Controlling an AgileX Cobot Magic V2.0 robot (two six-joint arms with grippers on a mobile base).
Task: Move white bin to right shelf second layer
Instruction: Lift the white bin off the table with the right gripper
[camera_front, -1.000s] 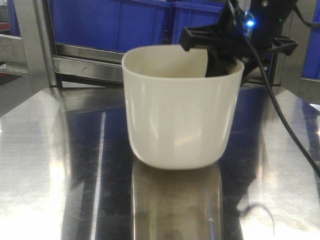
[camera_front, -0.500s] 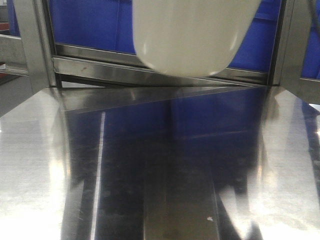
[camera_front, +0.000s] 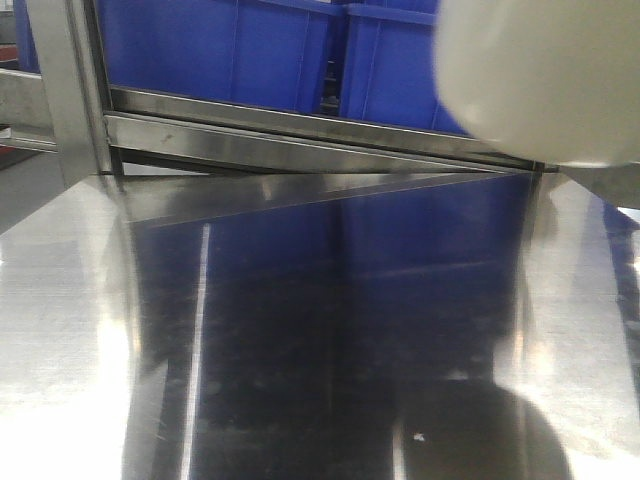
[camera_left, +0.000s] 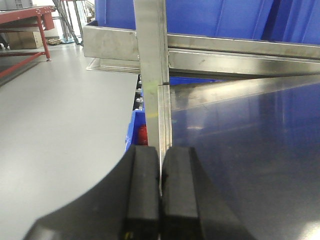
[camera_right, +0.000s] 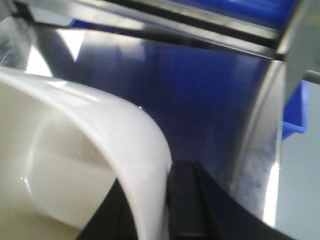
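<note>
The white bin (camera_front: 545, 75) hangs in the air at the upper right of the front view, its rounded base well above the steel tabletop (camera_front: 300, 330). In the right wrist view my right gripper (camera_right: 155, 200) is shut on the white bin (camera_right: 90, 160), one finger inside its wall and one finger (camera_right: 184, 200) outside. My left gripper (camera_left: 160, 192) is shut with nothing in it, over the tabletop's left edge. The right shelf second layer is out of view.
Blue crates (camera_front: 230, 45) stand on a steel rack level (camera_front: 300, 135) behind the tabletop. A steel upright post (camera_left: 150, 75) rises at the table's left edge. Grey floor (camera_left: 60, 125) and a red bench (camera_left: 27, 15) lie to the left.
The bin, on the tabletop a second ago, has been lifted and carried to the right; only its lower part shows at the upper right of the front view.
</note>
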